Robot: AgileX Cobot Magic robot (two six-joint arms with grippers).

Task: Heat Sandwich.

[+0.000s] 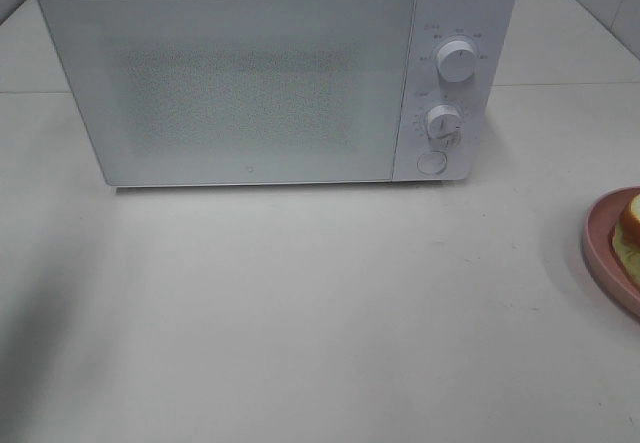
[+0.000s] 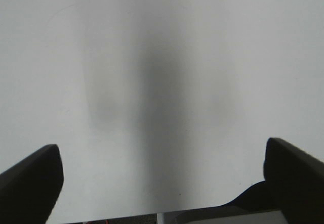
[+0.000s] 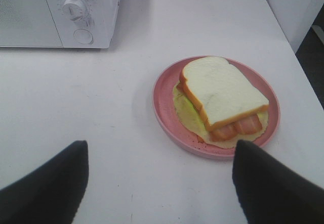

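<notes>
Neither pincer shows from the high camera; we see the shut microwave (image 1: 250,83) and, far to its right, the pink plate (image 1: 603,253) with the sandwich (image 1: 630,228). Our left gripper (image 2: 162,178) hangs spread wide over bare table (image 2: 162,57). Our right gripper (image 3: 159,183) gapes, holding nothing, just short of the sandwich (image 3: 223,95). We judge it light, soft and crushable, with loose filling: better to take the plate rim.

High frontal view of microwave (image 1: 250,83); right wrist camera sharing its dials, plate (image 3: 167,107).
</notes>
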